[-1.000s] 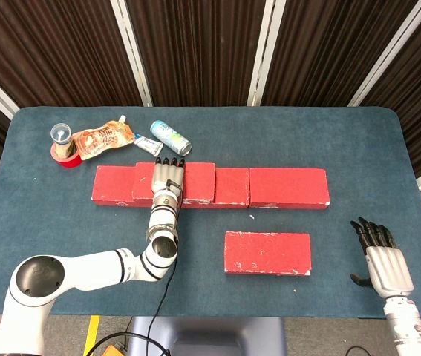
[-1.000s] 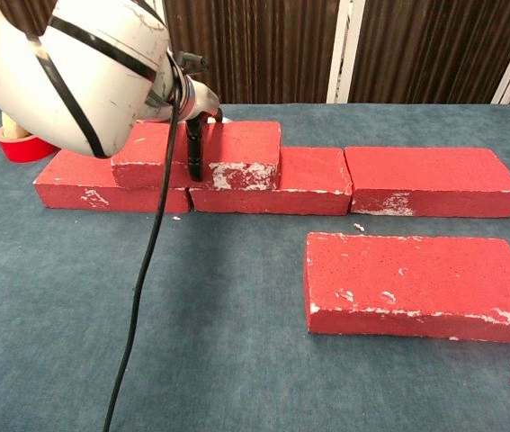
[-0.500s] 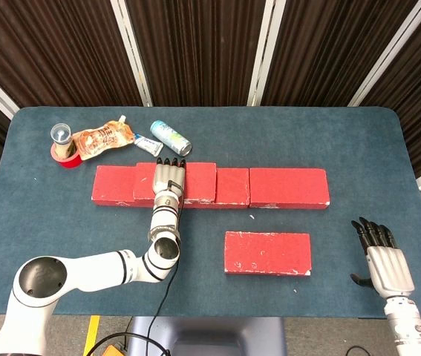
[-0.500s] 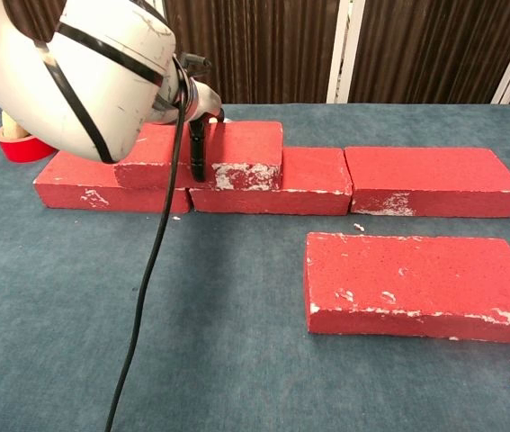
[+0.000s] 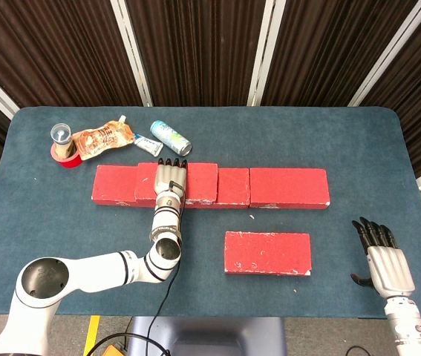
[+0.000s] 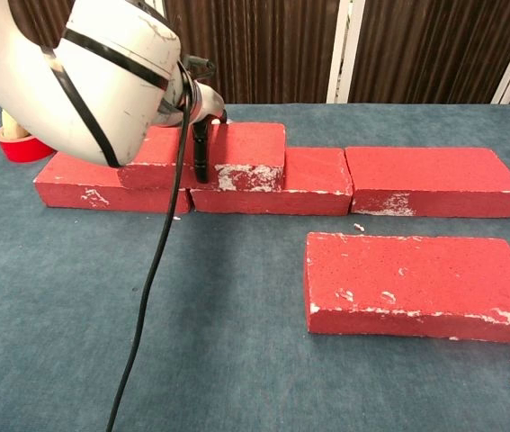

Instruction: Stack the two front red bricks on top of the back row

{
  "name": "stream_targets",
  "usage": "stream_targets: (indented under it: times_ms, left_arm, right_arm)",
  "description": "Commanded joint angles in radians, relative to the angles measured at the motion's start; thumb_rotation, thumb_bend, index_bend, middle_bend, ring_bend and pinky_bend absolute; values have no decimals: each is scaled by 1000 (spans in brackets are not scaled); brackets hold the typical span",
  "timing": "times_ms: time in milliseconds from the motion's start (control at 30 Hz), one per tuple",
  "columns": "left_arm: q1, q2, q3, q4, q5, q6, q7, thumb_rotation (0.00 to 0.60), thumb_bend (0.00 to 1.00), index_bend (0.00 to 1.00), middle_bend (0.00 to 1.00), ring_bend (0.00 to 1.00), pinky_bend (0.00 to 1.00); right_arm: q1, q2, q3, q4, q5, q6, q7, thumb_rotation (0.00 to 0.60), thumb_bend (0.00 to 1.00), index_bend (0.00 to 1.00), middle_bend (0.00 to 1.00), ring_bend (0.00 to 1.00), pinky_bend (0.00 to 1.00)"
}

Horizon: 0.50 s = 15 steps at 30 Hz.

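Note:
Three red bricks form the back row [image 5: 288, 188] [image 6: 430, 180] across the table's middle. A fourth red brick [image 5: 199, 182] [image 6: 246, 151] lies on top of that row, over the seam between its left and middle bricks. My left hand [image 5: 169, 178] grips this upper brick: its fingers lie across the top and the thumb [image 6: 202, 155] runs down the front face. One more red brick [image 5: 267, 253] [image 6: 416, 283] lies flat in front of the row, untouched. My right hand [image 5: 384, 261] hovers open near the table's right front edge, well clear of every brick.
At the back left are a red tape roll [image 5: 65, 157] [image 6: 21, 144] with a small container [image 5: 61, 134] on it, a snack pouch [image 5: 103, 138], a small tube [image 5: 148, 144] and a can [image 5: 170, 137]. My left arm [image 6: 75, 72] and its cable fill the chest view's upper left.
My left hand and the upper brick have slid slightly to the right along the back row. The front brick and my right hand have not moved.

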Motion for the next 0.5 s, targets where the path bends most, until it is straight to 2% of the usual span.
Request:
stream_targets:
  times_ms: [33, 500]
  left_arm:
    - [1, 0, -2, 3, 4, 0, 0, 600, 201, 0, 0, 0, 36]
    - [5, 0, -10, 2, 0, 6, 13, 600, 191, 0, 0, 0, 31]
  right_arm:
    - [0, 1, 0, 0, 0, 0, 1, 600, 0, 146, 116, 44, 0]
    - [0, 0, 1, -1, 3, 0, -2, 600, 0, 146, 116, 44, 0]
